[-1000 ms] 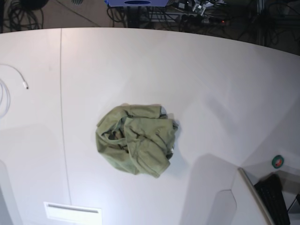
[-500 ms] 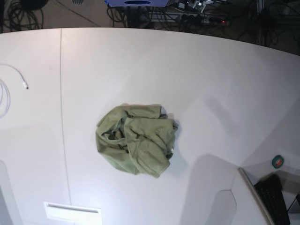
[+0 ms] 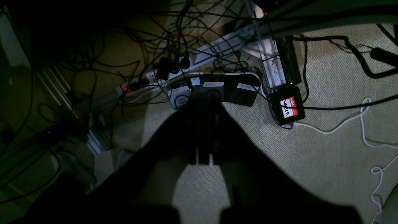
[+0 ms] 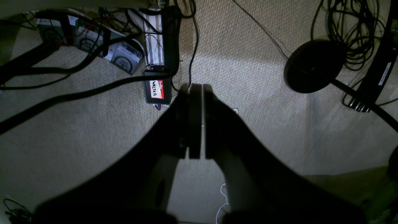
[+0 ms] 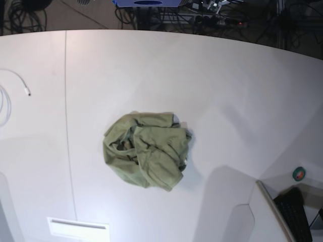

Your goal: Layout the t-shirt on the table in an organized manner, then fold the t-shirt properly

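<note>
The olive-green t-shirt lies crumpled in a loose heap near the middle of the white table in the base view. Neither arm shows in that view. In the left wrist view my left gripper is shut with nothing in it, hanging over carpet and cables below table level. The right wrist view shows my right gripper likewise shut and empty, its dark fingers pressed together above the carpeted floor. Neither wrist view shows the t-shirt.
A white cable lies at the table's left edge. A thin dark seam runs down the tabletop left of the shirt. A green tape roll and a black keyboard sit at the lower right. Power strips and cables cover the floor.
</note>
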